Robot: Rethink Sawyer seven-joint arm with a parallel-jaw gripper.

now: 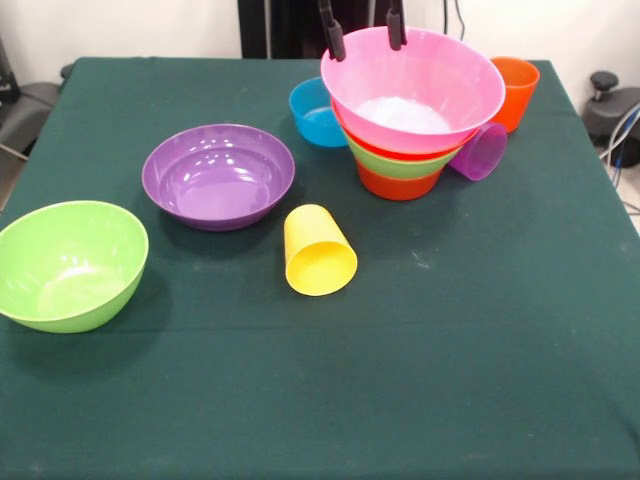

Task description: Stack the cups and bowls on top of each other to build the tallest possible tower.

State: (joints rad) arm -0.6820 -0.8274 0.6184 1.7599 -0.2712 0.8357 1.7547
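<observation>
Front view. The table (320, 400) has a dark green cloth. At the far side, right of centre, stands the tower (412, 130): a small orange bowl (398, 184) at the bottom, a green bowl (400, 163) in it, a large orange bowl (385, 143) showing only as a thin rim above that, and the huge pink bowl (412, 85) on top, tilted a little so its opening faces the camera.

The gripper (364, 35) comes down from the top edge over the pink bowl's far rim. Its two black fingers (333, 40) are spread apart; the left one in the picture reaches the rim, the other reaches past it, over the inside of the bowl, and the rim runs between them.

A small blue bowl (315, 112) sits upright just left of the tower, touching or nearly touching it. An orange cup (518, 90) stands upright behind the tower's right side, partly hidden by the pink bowl. A purple cup (481, 152) lies on its side against the tower's right, mouth toward the camera.

A purple bowl (218, 176) rests upright left of centre. A yellow cup (318, 250) lies on its side just right of it, mouth toward the camera. A second green bowl, the light green bowl (70, 264), sits at the left edge, tipped slightly, well apart from the tower.
</observation>
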